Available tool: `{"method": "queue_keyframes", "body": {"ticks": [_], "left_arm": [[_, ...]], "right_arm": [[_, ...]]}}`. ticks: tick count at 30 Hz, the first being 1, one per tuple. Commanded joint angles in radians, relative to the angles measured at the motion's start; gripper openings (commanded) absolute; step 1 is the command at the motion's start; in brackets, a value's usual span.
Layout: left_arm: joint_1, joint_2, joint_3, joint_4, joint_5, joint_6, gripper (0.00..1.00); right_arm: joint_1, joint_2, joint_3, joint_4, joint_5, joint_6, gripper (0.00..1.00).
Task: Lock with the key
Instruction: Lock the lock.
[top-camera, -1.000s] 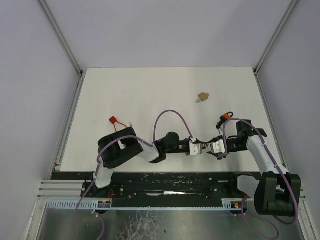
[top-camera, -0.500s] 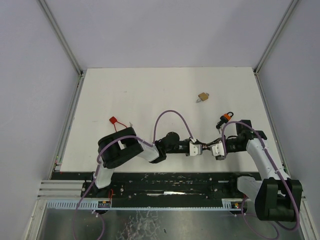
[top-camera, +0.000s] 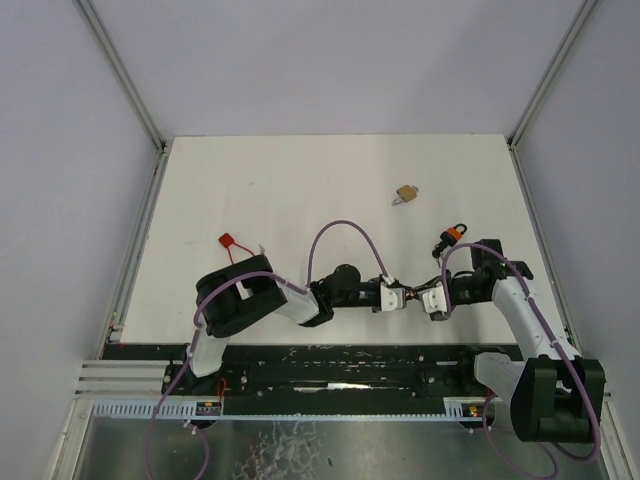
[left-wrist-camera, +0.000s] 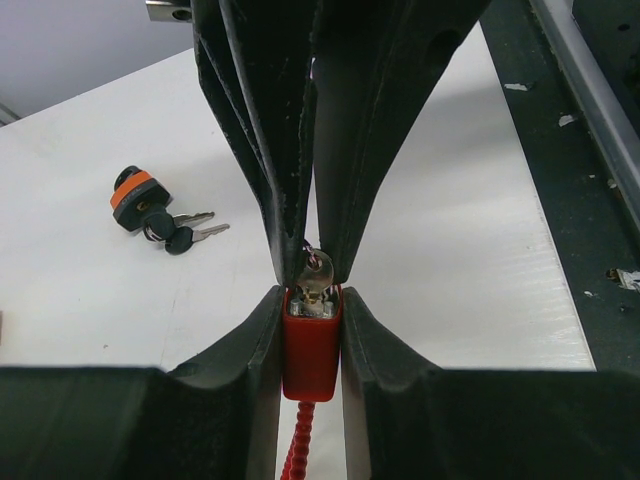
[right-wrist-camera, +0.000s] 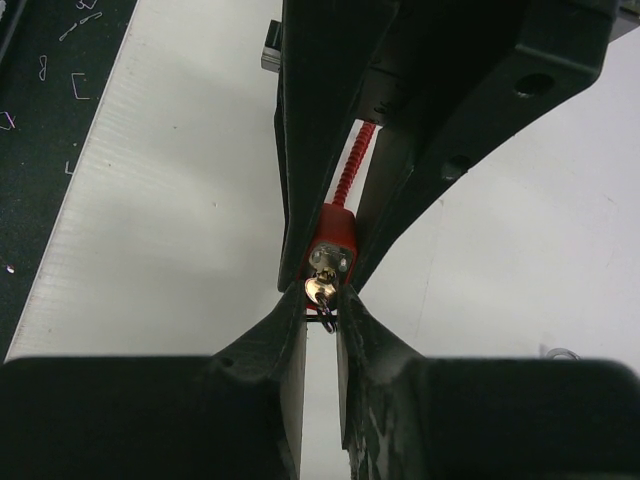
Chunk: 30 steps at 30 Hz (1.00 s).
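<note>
A small red lock (left-wrist-camera: 311, 340) with a red cable (left-wrist-camera: 293, 450) hanging from it sits clamped between my left gripper's (left-wrist-camera: 311, 300) fingers. A brass key (left-wrist-camera: 316, 272) sticks out of its end face. In the right wrist view the same lock (right-wrist-camera: 333, 235) faces me, and my right gripper (right-wrist-camera: 322, 300) pinches the key's head (right-wrist-camera: 320, 290) between its fingertips. From above, the two grippers meet tip to tip near the table's front edge, left (top-camera: 393, 296) and right (top-camera: 425, 297).
An orange-and-black padlock with keys on a ring (top-camera: 452, 235) lies just behind my right arm, also seen in the left wrist view (left-wrist-camera: 135, 195). A brass padlock (top-camera: 405, 193) lies farther back. A small red item (top-camera: 227, 240) lies at the left.
My right gripper has closed from about half open onto the key's head and shifted slightly toward the left gripper. The left gripper has kept its hold on the lock.
</note>
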Motion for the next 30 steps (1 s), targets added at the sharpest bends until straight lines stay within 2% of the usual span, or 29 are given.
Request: {"method": "queue_keyframes", "body": {"ticks": [1, 6, 10, 11, 13, 15, 19, 20, 24, 28, 30], "left_arm": [[0.004, -0.024, 0.018, 0.041, -0.028, -0.006, 0.00], [0.005, -0.020, 0.046, -0.034, 0.060, -0.009, 0.00], [0.012, -0.020, 0.053, -0.049, 0.070, -0.021, 0.00], [0.016, -0.021, 0.053, -0.047, 0.073, -0.029, 0.00], [0.022, -0.026, 0.052, -0.041, 0.082, -0.045, 0.00], [0.024, -0.027, 0.051, -0.039, 0.074, -0.043, 0.00], [0.025, -0.029, 0.052, -0.031, 0.049, -0.039, 0.00], [0.025, -0.030, 0.052, -0.028, 0.044, -0.040, 0.00], [0.026, -0.034, 0.051, -0.020, 0.059, -0.061, 0.00], [0.041, -0.035, 0.037, 0.015, 0.073, -0.102, 0.00], [0.056, -0.038, 0.023, 0.051, 0.082, -0.143, 0.00]], "right_arm": [[0.020, 0.006, 0.012, -0.034, -0.032, -0.088, 0.06], [0.020, -0.022, 0.033, -0.034, -0.018, -0.066, 0.16], [0.020, -0.054, 0.041, -0.015, 0.015, -0.029, 0.21], [0.020, -0.060, 0.044, -0.009, 0.019, -0.013, 0.21], [0.020, -0.065, 0.054, -0.001, 0.009, 0.045, 0.09], [0.020, -0.057, 0.070, -0.012, -0.006, 0.097, 0.01], [0.020, -0.012, 0.095, -0.070, -0.040, 0.119, 0.00], [0.020, 0.001, 0.095, -0.082, -0.046, 0.109, 0.03], [0.020, 0.010, 0.107, -0.075, -0.059, 0.139, 0.29], [0.020, -0.040, 0.128, -0.036, -0.065, 0.261, 0.38], [0.015, -0.076, 0.137, -0.018, -0.063, 0.316, 0.47]]}}
